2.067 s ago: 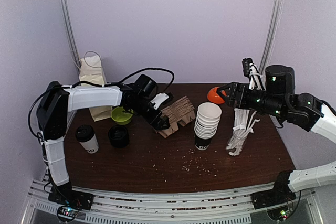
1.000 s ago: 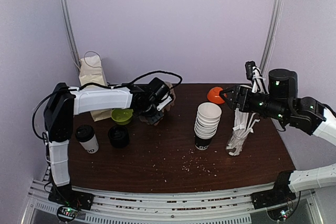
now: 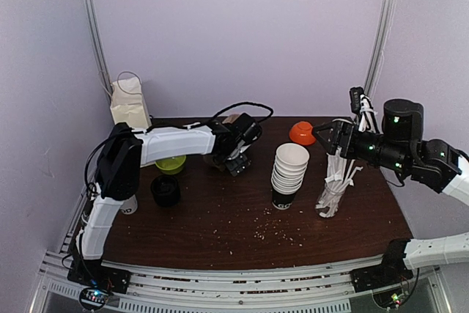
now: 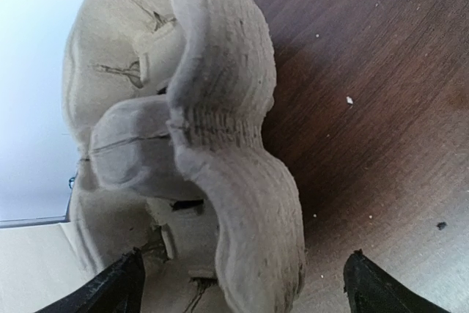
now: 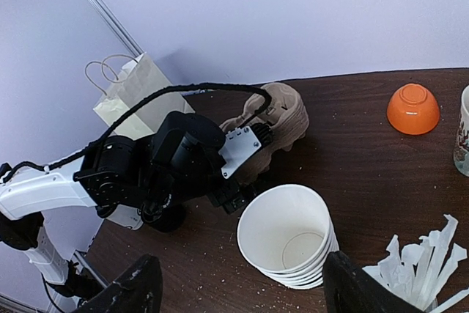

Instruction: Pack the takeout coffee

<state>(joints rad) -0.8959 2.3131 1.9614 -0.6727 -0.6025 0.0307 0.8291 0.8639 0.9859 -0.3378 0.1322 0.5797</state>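
The takeout coffee [image 3: 130,205] stands at the table's left edge, mostly hidden behind my left arm. My left gripper [image 3: 236,144] is far from it at the back middle, jaws wide open around a moulded pulp cup carrier [image 4: 220,144]. The carrier [image 5: 282,116] stands upright. In the left wrist view it sits between the two black fingertips [image 4: 121,287], with a clear gap to the right one. My right gripper [image 3: 320,135] hangs open and empty in the air at the back right, to the right of the stack of lidless white cups [image 5: 289,236].
A black stack of lids [image 3: 165,190] and a green bowl [image 3: 170,164] sit left of centre. A paper bag [image 3: 130,104] stands at the back left. An orange bowl [image 3: 301,132] lies upside down at the back. A glass of white stirrers [image 3: 333,188] stands beside the cup stack [image 3: 289,170].
My left gripper moved toward the back of the table, its jaws staying open around the cup carrier. My right arm drifted slightly to the right.
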